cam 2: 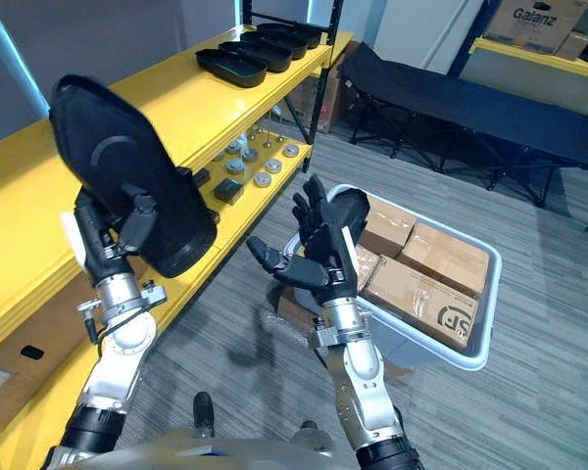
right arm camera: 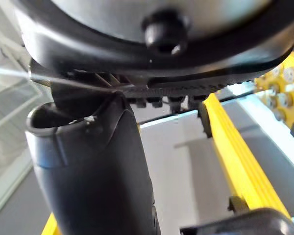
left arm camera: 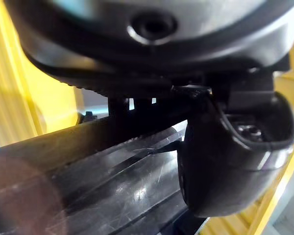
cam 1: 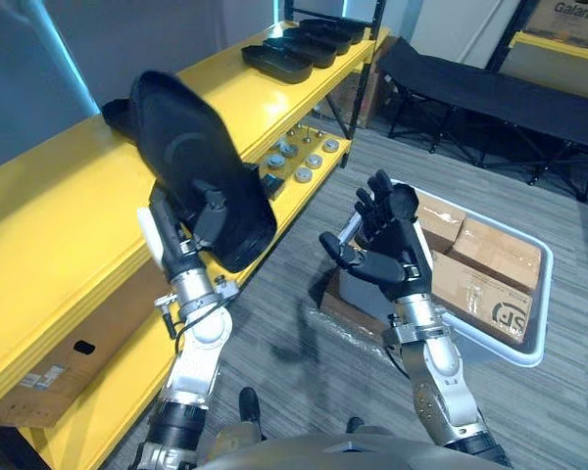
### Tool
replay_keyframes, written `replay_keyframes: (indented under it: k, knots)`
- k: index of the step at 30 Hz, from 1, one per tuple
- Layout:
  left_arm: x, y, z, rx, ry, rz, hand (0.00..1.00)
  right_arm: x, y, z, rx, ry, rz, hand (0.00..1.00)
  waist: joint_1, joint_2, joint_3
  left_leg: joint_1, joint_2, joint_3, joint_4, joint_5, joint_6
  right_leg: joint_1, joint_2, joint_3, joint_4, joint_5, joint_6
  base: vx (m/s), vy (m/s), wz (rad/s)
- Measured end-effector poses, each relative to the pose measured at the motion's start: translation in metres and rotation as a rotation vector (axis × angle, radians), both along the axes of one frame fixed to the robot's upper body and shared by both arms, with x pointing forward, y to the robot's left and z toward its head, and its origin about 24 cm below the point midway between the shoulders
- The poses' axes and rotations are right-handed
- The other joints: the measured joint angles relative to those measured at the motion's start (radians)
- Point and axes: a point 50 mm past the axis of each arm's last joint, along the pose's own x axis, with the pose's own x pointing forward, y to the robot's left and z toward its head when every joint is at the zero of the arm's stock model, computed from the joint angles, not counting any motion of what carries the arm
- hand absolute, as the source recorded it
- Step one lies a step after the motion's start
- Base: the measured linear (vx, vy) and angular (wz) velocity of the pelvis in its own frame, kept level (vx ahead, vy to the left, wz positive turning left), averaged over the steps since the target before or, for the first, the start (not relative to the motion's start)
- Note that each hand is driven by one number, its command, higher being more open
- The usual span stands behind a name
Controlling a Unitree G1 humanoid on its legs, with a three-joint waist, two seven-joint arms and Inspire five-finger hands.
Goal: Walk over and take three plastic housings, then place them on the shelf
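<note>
**Q:** Where is the plastic housing [cam 1: 191, 166], and what holds it?
**A:** Black and elongated, it is raised in the air by the front edge of the yellow shelf [cam 1: 59, 206], resting on no surface. The left robot hand [cam 1: 181, 240] grips its lower part, with the thumb curled across the near face.

**Q:** How does it lie?
**A:** Its long axis is steeply tilted. The upper end leans up and away toward the robot's left, and the rounded lower end hangs toward the robot. It stands on edge, its broad face with a round boss turned toward the camera rather than downward.

**Q:** Which step is this?
**A:** Apparently the placing step: one housing has reached the shelf and is not yet set down. A row of housings [cam 1: 294, 49] lies flat at the far end of the top board. The next move likely calls for turning the wrist until the broad face is level, then lowering it onto bare board nearby.

**Q:** And the surroundings?
**A:** The right robot hand [cam 1: 387, 250] is empty with its fingers spread. It is held above the floor, just beside a white bin [cam 1: 534, 328] of cardboard boxes [cam 1: 495, 255]. Small metal parts [cam 1: 299, 162] sit on the lower shelf level.
</note>
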Motion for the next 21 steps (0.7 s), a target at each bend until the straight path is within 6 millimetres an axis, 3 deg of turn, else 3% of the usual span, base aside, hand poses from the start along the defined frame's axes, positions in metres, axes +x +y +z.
replay_keyframes:
  k: [3, 6, 14, 17, 19, 21]
  knots:
    - [-0.014, 0.013, -0.005, -0.007, -0.006, 0.038, 0.00, -0.001, -0.009, -0.004, 0.034, 0.038, -0.025, 1.00, 0.003, 0.006, -0.002, -0.004, -0.002, -0.006, 0.000, -0.001, -0.001, -0.002, 0.002, -0.002, 0.000, -0.003, 0.001, 0.01, -0.004, 0.00]
    - [-0.031, 0.017, 0.002, -0.040, -0.033, 0.040, 0.00, -0.001, -0.009, -0.004, 0.036, 0.035, -0.025, 1.00, 0.014, 0.009, -0.003, -0.024, -0.004, -0.033, 0.000, 0.002, -0.005, -0.006, 0.002, -0.026, -0.001, -0.006, 0.002, 0.02, -0.008, 0.23]
    - [-0.074, 0.040, 0.035, -0.036, -0.162, 0.026, 0.00, 0.011, 0.007, 0.003, -0.030, 0.012, -0.038, 1.00, 0.120, 0.025, -0.009, -0.052, -0.028, -0.166, 0.000, 0.011, -0.011, 0.046, 0.003, -0.164, 0.002, -0.041, 0.002, 0.01, -0.023, 0.52]
    - [-0.085, 0.047, 0.038, -0.078, -0.188, 0.018, 0.00, 0.020, 0.008, 0.009, -0.031, -0.010, -0.044, 1.00, 0.143, 0.025, -0.009, -0.054, -0.031, -0.191, 0.000, 0.012, -0.011, 0.069, 0.008, -0.206, 0.002, -0.054, 0.000, 0.00, -0.038, 0.39]
    - [-0.086, 0.047, 0.036, -0.102, -0.179, -0.017, 0.00, 0.022, 0.008, 0.010, -0.027, -0.017, -0.043, 1.00, 0.141, 0.025, -0.011, -0.069, -0.029, -0.162, 0.001, 0.008, -0.006, 0.083, 0.014, -0.242, 0.002, -0.058, 0.000, 0.00, -0.039, 0.60]
    - [-0.083, 0.043, 0.036, -0.105, -0.170, -0.096, 0.00, 0.023, 0.004, 0.013, -0.034, -0.035, -0.040, 1.00, 0.121, 0.023, -0.008, -0.097, -0.013, -0.071, 0.006, -0.011, 0.022, 0.099, 0.014, -0.326, 0.002, -0.052, 0.009, 0.01, -0.019, 1.18]
